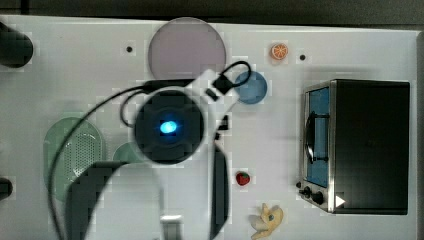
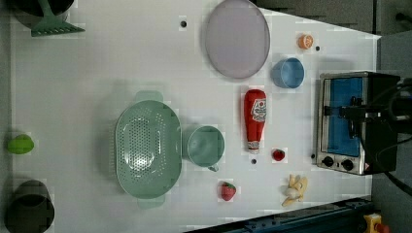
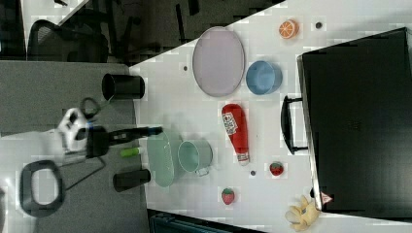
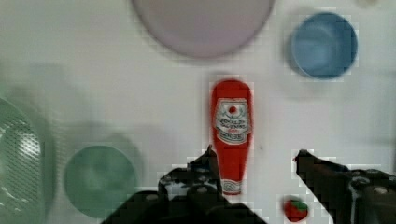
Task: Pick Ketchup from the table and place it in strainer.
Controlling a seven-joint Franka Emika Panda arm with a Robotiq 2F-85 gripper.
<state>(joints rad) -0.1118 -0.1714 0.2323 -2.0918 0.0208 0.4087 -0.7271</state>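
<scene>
White table [image 2: 97,73]; black toaster oven [image 2: 357,121] on it

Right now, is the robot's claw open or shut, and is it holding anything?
Gripper: open and holding nothing. The ketchup bottle lies on the table, with the two fingers above it.

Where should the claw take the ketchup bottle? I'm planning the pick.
Probably from above, across the labelled body of the ketchup bottle. It lies flat on the table, and its body is broader than the tapered nozzle end, with clear space on both long sides.
</scene>
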